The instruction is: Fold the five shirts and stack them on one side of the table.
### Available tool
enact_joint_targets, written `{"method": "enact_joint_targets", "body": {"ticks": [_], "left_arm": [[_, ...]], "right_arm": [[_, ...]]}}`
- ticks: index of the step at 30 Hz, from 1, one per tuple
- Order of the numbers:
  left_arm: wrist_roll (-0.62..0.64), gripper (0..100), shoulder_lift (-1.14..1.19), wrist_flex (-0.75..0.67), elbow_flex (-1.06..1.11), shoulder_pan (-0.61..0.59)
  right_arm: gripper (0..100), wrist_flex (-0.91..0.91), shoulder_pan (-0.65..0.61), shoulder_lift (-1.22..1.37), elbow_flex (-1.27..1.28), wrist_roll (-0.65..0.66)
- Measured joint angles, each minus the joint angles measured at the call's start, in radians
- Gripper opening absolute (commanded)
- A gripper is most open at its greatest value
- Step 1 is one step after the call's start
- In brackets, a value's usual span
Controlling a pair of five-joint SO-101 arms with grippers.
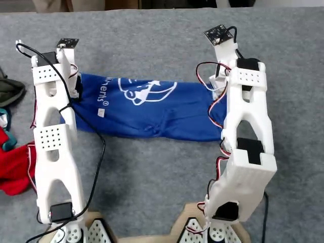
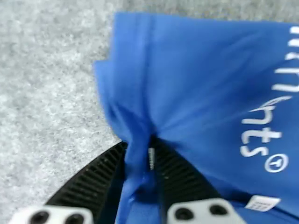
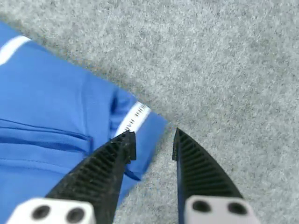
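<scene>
Grey felt covers the table, and a blue shirt lies across it in a long band between my two arms. My left claw pinches a fold at one end. My right claw hangs narrowly parted at the other end's corner. Red cloth lies bunched at the table's edge.

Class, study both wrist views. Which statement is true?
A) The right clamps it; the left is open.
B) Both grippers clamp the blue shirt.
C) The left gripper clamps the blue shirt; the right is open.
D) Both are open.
C: the left gripper pinches a fold of the blue shirt, while the right gripper stands open at the shirt's corner.
</scene>
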Motion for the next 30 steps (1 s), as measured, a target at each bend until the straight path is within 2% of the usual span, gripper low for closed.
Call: {"method": "enact_joint_targets", "body": {"ticks": [5,15,22,30], "left_arm": [[0.006,2,0.0,0.0,0.0,0.0],[0.126,2,-0.06,0.015,-0.091,0.026],[0.127,2,-0.173,0.015,-0.091,0.213],[0.172,2,-0.199,0.015,-0.097,0.439]], "right_arm": [[15.3,0.0,0.0,0.0,0.0,0.0],[15.3,-0.002,0.046,0.0,-0.046,0.011],[15.3,-0.002,0.187,0.0,-0.126,0.037],[15.3,-0.002,0.341,0.0,-0.221,0.038]]}}
